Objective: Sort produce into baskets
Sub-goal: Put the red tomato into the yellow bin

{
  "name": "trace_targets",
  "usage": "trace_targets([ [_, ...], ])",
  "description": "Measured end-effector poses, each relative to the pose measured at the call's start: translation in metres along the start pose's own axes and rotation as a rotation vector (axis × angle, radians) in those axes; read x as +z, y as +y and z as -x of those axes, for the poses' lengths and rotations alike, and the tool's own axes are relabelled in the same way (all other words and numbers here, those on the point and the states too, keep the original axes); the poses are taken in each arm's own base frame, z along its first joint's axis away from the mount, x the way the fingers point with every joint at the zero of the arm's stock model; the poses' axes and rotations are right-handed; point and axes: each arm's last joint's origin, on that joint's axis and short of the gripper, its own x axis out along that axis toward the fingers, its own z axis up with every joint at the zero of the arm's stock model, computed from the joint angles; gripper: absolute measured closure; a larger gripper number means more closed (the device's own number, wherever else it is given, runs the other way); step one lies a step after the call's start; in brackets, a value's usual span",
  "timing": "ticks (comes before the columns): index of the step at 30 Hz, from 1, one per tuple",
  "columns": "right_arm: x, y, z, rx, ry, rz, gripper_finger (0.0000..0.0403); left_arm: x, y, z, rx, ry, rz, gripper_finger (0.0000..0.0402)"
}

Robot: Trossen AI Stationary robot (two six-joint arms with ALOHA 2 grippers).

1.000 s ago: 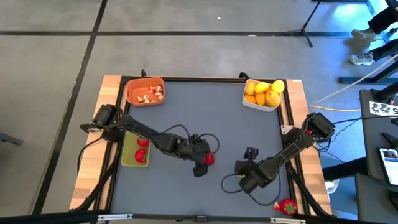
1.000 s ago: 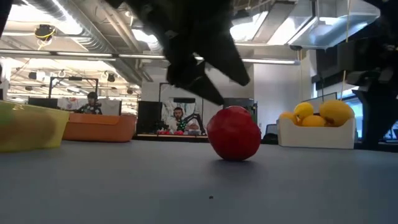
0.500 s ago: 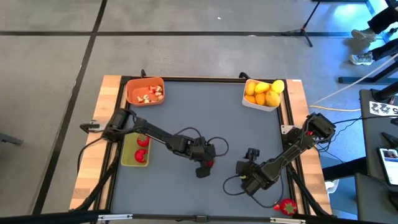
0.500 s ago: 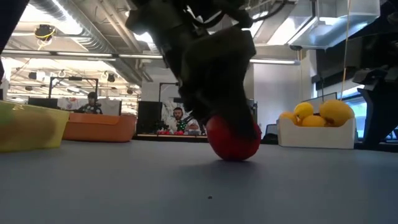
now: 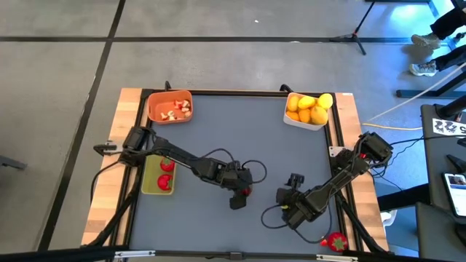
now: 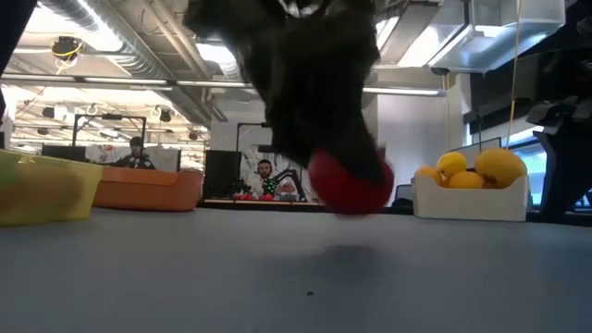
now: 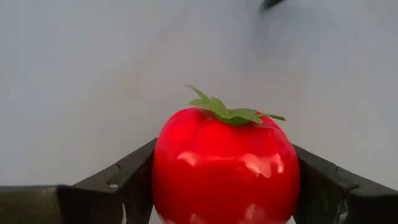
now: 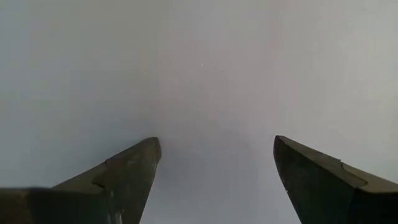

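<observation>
Two glossy red tomato toys (image 5: 166,173) already lie in the translucent yellow-green basket (image 5: 148,185) at nine o'clock; left hand (image 5: 243,191) clamps a third (image 7: 225,167) mid-bench, lifted; right hand (image 5: 293,179) gapes empty; another red toy waits at five o'clock.

A tomato (image 7: 225,168) sits between the left tool's (image 5: 240,192) fingers, mid-table (image 5: 240,131).

Left gripper (image 5: 241,191) mid-table, clamped, lifted off surface; right gripper (image 5: 291,180) nearby, fingers spread.
</observation>
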Motion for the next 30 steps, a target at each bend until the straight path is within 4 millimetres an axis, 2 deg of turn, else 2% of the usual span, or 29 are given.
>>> trace_targets([
  [4, 0.003, 0.002, -0.001, 0.004, -0.041, -0.048, 0.0082, 0.006, -0.016, 0.035, -0.037, -0.031, 0.006, 0.0118],
  [9, 0.005, 0.004, -0.001, 0.02, -0.073, -0.066, 0.0082, -0.004, -0.032, 0.084, 0.048, -0.01, 0.011, 0.0112],
  [16, 0.007, 0.006, -0.001, 0.028, -0.096, -0.075, 0.0082, -0.035, -0.044, 0.156, 0.233, 0.042, 0.074, 0.0114],
  [19, 0.007, 0.006, -0.001, 0.021, -0.109, -0.075, 0.0082, -0.052, -0.045, 0.181, 0.283, 0.098, 0.126, 0.0114],
  [25, 0.011, 0.009, -0.001, 0.038, -0.153, -0.069, 0.0082, -0.083, -0.041, 0.217, 0.424, 0.232, 0.208, 0.0114],
  [30, 0.013, 0.011, 0.0, 0.06, -0.174, -0.063, 0.0082, -0.103, -0.035, 0.227, 0.54, 0.386, 0.197, 0.0114],
])
